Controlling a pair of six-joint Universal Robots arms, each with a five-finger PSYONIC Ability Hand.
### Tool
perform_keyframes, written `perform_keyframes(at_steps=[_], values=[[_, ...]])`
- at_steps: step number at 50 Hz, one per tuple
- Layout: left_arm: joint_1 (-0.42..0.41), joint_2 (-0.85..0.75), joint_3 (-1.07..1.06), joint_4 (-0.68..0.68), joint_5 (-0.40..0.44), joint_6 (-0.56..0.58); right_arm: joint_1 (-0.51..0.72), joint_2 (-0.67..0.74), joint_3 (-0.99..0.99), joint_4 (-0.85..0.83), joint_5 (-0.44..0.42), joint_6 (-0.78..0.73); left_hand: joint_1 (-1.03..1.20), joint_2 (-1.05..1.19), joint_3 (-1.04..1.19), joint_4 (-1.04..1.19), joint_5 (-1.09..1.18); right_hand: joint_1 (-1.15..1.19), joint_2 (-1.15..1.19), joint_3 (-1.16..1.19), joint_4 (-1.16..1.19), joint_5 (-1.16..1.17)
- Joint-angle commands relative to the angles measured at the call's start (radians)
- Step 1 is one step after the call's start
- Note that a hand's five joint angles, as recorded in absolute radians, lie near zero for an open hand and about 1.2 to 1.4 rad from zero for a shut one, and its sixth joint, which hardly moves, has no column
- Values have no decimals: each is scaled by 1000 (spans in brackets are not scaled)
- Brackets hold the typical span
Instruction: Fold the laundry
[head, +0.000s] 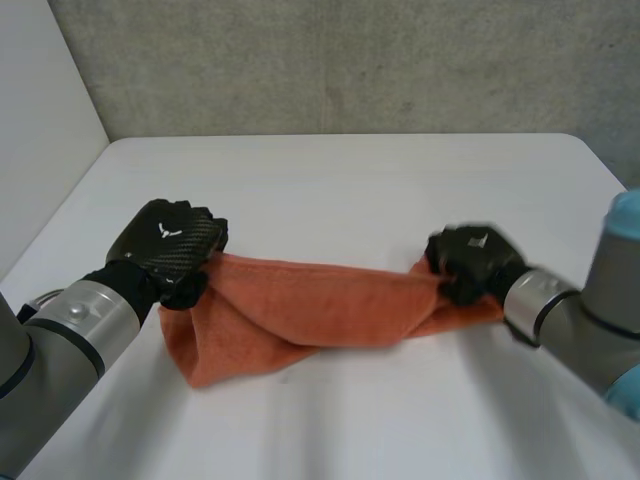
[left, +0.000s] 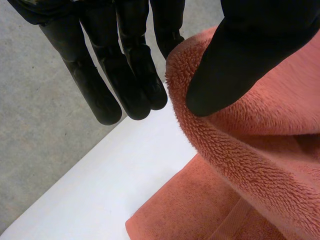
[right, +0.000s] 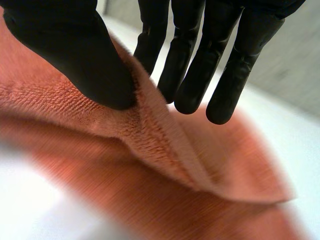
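My left hand (head: 168, 240) is clamping the left end of the orange towel (head: 310, 305). In the left wrist view the thumb (left: 235, 70) is pressing on the top face of the terry edge. The fingers (left: 105, 90) are running nearly straight on the far side of it, and the nearest one is tucking behind the cloth. So it's pinching the edge of the upper layer.

My right hand (head: 472, 262) is doing the same at the towel's right end. Its thumb (right: 80, 60) is sitting on top of a raised fold, its fingers (right: 220, 80) are reaching just past the edge on the other side, and the cloth is being squeezed between them.

The towel is stretching left to right between the two hands, across the near half of the white worktop (head: 350, 180). The held upper layer is lifting at both ends. A lower layer is lying flat on the worktop beneath it, spreading widest below my left hand and narrowing to a bunch at my right hand. Both arms are coming in from the near corners, with the hands well apart and roughly in line. A grey concrete wall is standing behind the worktop's far edge.
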Motion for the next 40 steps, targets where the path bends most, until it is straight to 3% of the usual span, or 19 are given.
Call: perform_keyframes(at_steps=[1, 5, 7, 13, 21, 28, 33, 40], values=[[-3, 32, 0, -10, -2, 0, -5, -379, -71, 136, 65, -20, 256, 197, 203, 201, 249, 414, 219, 216, 208, 247], [-3, 90, -8, -33, 1, 0, -12, -402, -131, 325, 58, -72, 256, 197, 203, 201, 249, 414, 219, 216, 208, 247], [-5, 99, -13, -63, 1, 0, -19, -407, -149, 475, 65, -187, 256, 197, 203, 201, 249, 414, 219, 216, 208, 247], [-9, 86, -43, -146, 3, 2, -22, -399, -117, 621, 87, -404, 256, 197, 203, 201, 249, 414, 219, 216, 208, 247], [0, -67, -51, -146, 4, 6, -14, -247, -70, 624, 96, -425, 256, 197, 203, 201, 249, 414, 219, 216, 208, 247], [15, -236, 125, -74, 3, 15, -11, -78, -195, 568, 133, -419, 256, 197, 203, 201, 249, 414, 219, 216, 208, 247], [14, -295, 334, -30, -3, 14, 24, 61, -492, 476, 221, -398, 256, 197, 203, 201, 249, 414, 219, 216, 208, 247], [9, -293, 725, 94, -135, 9, 60, 89, -959, 281, 357, -343, 256, 197, 203, 201, 249, 414, 219, 216, 208, 247]])
